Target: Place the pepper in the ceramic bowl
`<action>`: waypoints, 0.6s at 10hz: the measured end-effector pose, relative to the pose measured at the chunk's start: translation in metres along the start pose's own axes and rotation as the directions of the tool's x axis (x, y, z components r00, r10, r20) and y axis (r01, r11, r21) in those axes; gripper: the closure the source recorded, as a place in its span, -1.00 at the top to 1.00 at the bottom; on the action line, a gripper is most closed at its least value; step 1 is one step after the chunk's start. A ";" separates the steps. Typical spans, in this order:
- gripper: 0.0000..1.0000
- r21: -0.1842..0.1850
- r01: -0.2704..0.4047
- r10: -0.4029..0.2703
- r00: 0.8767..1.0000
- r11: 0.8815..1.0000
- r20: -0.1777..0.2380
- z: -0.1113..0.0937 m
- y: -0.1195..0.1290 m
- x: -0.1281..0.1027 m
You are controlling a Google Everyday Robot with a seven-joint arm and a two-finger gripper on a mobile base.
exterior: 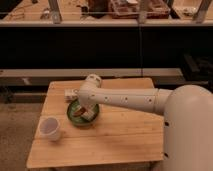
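Fingers (86, 111): down in the bowl (71, 116); clenched or released, I cannot tell.
Pepper (78, 112): in the bowl, just beside my fingers.
Bowl: on the counter (120, 142), left half.
Cup (50, 128): near the bowl, front-left.

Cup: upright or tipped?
Upright: the cup stands on its base, rim up, on the table. The gripper is over the green bowl.

Gripper (84, 111) blurred over ceramic bowl (71, 117)
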 end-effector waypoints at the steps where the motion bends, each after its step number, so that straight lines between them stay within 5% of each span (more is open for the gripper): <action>1: 0.12 -0.004 0.001 -0.001 1.000 1.000 -0.003 0.000 0.000 0.000; 3: -0.05 -0.037 0.007 -0.009 0.999 0.999 -0.034 -0.001 -0.007 -0.002; 6: -0.65 -0.047 -0.010 0.010 1.000 0.999 0.003 0.001 -0.017 -0.001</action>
